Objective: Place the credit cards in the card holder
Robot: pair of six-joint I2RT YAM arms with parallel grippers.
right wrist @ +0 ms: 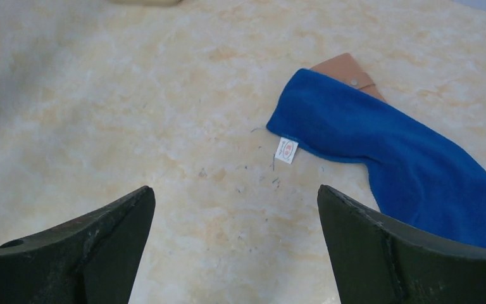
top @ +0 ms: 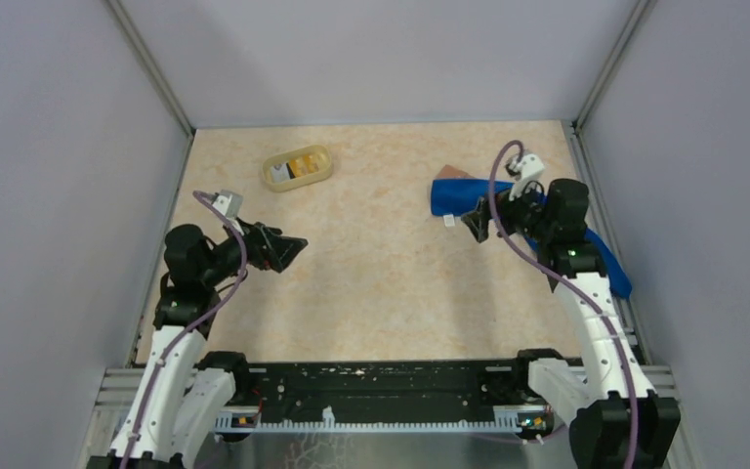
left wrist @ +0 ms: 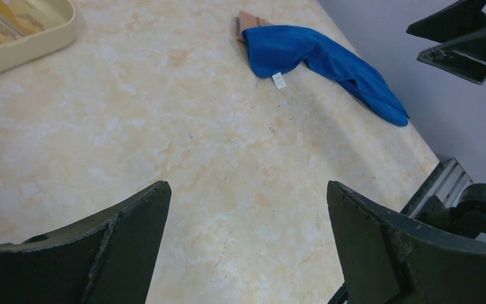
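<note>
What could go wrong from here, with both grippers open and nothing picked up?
1. The card holder lies mostly under the blue cloth, with only a corner showing. The right gripper may pinch cloth instead, or drag both together.
2. The credit cards lie flat inside the tray. They are thin, so the left gripper may slip off them or push the tray along the table instead.

Robot test cell, lab-type. Marbled beige table boxed on three sides by plain grey panels. Aluminium posts at its far corners, black mounting rail along its near edge.
</note>
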